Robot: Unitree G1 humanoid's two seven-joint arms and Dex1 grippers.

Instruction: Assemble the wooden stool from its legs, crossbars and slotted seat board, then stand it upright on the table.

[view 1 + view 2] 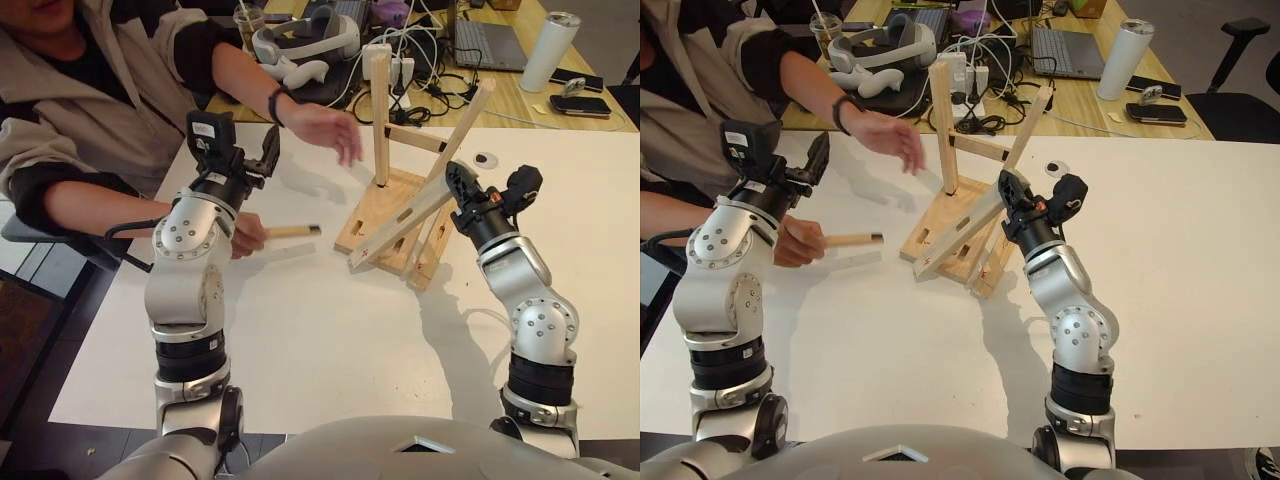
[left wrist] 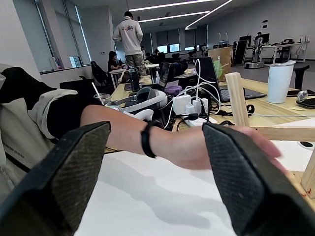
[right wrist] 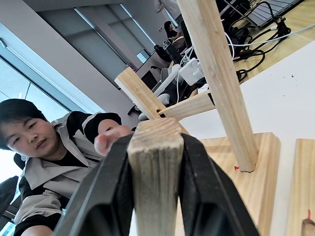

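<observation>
Wooden leg (image 1: 400, 228) is slanting across the slotted seat board (image 1: 385, 205), which is lying flat on the white table (image 1: 330, 340). The right gripper (image 1: 456, 190) is clamping the leg's upper end tight between both fingers. One upright leg (image 1: 379, 115) and one tilted leg (image 1: 465, 130), joined by a crossbar (image 1: 415, 140), are already standing in the board. The left gripper (image 1: 252, 155) is hovering wide open and empty beside a person's reaching hand (image 1: 335, 130). The person's other hand (image 1: 250, 235) is holding a loose wooden bar (image 1: 293, 231). The step in hand is probably seating the gripped leg. Its free end needs lining up squarely over a vacant slot and pressing along its own axis, without nudging the standing legs.
</observation>
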